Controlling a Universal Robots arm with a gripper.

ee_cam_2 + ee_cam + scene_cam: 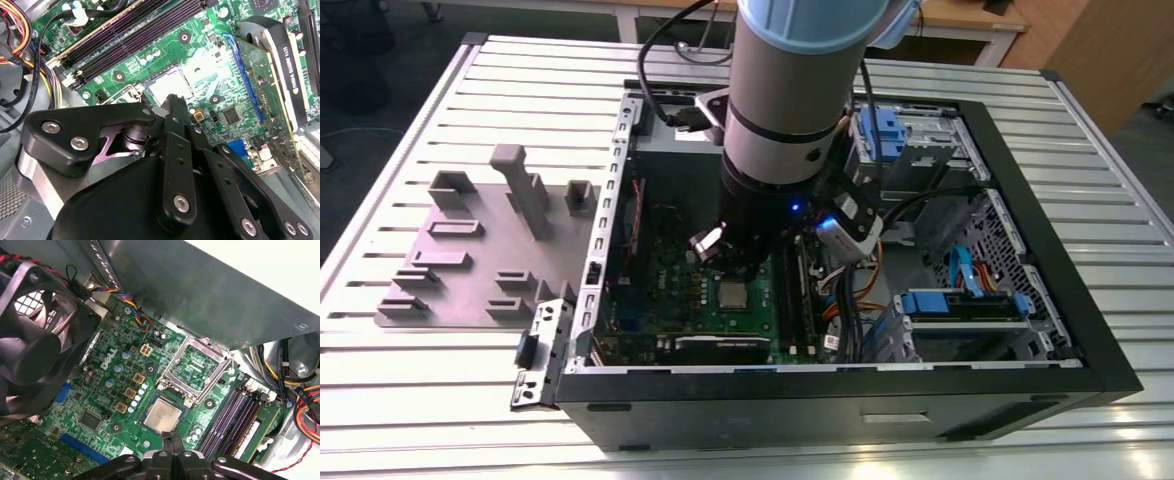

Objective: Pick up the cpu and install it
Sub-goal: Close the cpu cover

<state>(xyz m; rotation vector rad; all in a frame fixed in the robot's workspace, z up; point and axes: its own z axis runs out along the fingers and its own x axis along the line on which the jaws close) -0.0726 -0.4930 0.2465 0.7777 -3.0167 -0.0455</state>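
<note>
The open computer case lies on the slatted tabletop, filling the centre and right of the exterior view. Inside it, the green motherboard lies flat. The cpu sits in its socket on the motherboard, just below frame centre. In the first wrist view, the socket frame stands hinged open beside the cpu. The hand is poised close over the cpu, fingertips closed together and gripping nothing. It does not touch the cpu. The arm rises to the upper centre. A grey fixture plate lies at the exterior view's left.
</note>
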